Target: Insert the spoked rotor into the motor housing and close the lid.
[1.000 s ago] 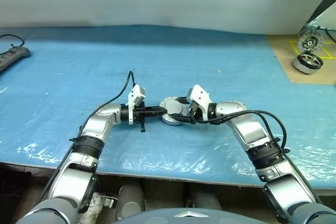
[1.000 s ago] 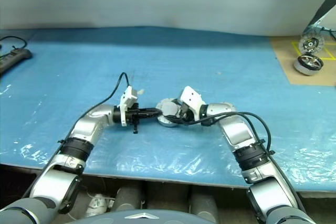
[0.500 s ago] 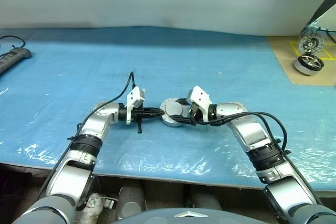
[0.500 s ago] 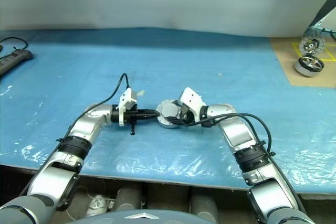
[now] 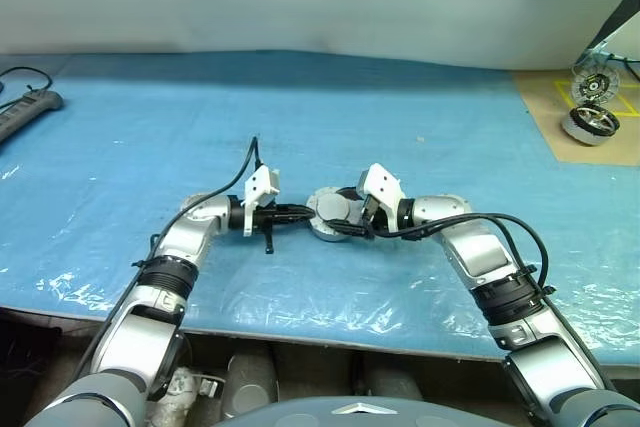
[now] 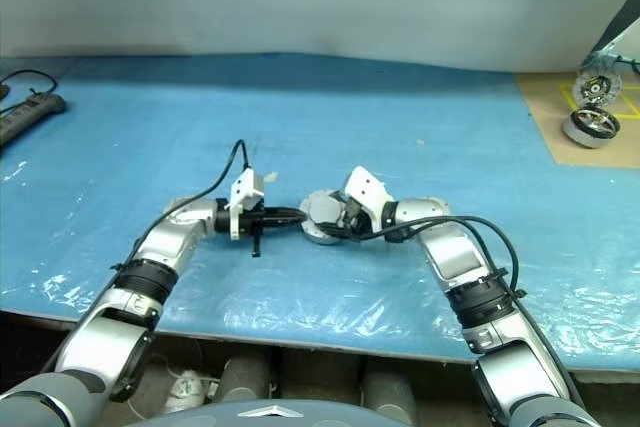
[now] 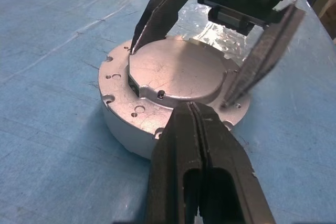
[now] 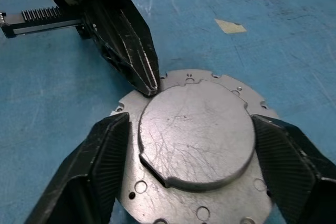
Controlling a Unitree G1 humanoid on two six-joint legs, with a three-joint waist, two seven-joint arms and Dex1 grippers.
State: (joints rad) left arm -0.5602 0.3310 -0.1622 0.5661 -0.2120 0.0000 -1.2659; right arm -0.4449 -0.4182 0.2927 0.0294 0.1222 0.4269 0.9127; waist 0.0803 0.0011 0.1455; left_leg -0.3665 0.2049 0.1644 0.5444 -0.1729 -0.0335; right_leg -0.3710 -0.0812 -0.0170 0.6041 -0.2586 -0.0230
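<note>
Lid (image 8: 197, 129), smooth grey face with raised boss upward, sits on the motor housing (image 7: 126, 129) on the blue desk (image 5: 400, 87), between both arms. Right gripper (image 8: 194, 177) straddles the boss, jaws spread wide, gripping nothing. Left gripper (image 7: 195, 129), jaws pressed together and empty, rests its tip at the lid's rim.

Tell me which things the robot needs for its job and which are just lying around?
For the job:
- motor housing with its lid already on
- left claw, shut, tip at the lid's edge
- right claw, open around the lid's raised centre

Just lying around:
- power strip
- two wheel-like motor parts on the brown board
</note>
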